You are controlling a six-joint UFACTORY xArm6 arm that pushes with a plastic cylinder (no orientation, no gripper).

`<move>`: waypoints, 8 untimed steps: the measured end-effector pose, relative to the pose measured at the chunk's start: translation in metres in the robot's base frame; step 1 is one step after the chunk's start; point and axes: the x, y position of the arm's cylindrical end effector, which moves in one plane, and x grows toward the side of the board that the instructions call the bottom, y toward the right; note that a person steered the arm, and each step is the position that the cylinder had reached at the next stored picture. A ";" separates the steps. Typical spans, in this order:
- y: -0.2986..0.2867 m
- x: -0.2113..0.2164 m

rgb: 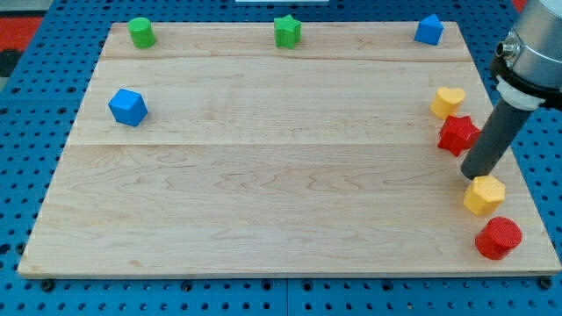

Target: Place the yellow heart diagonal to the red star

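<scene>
My end effector is a plain dark rod with nothing to spread or pinch, and it holds nothing. My tip (475, 174) rests at the view's right side of the desk (263, 193), just above the yellow hexagonal block (485, 194) and apparently touching its upper edge. The red star (458, 135) sits just to the view's left of the rod, close beside it; I cannot tell whether the two touch.

The yellow heart (447, 102) lies just above the red star, slightly toward the view's left, the two blocks touching or nearly so. Both are close to the desk's right edge.

Around my tip the space is crowded: the red star on one side, the yellow hexagonal block right below, and a red cylinder (499, 237) further toward the view's bottom, near the desk's lower right corner and just beside the yellow hexagonal block.

The other blocks are well apart from this cluster. A blue block (428, 30) of unclear shape sits at the top right. A green star (286, 32) is at the top middle, a green cylinder (140, 32) at the top left, and a blue cube-like block (128, 107) stands on the left side.
</scene>
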 end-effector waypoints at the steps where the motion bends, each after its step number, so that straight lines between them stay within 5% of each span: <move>1: 0.000 0.010; 3: -0.011 -0.019; 6: 0.074 -0.088; 8: 0.010 -0.121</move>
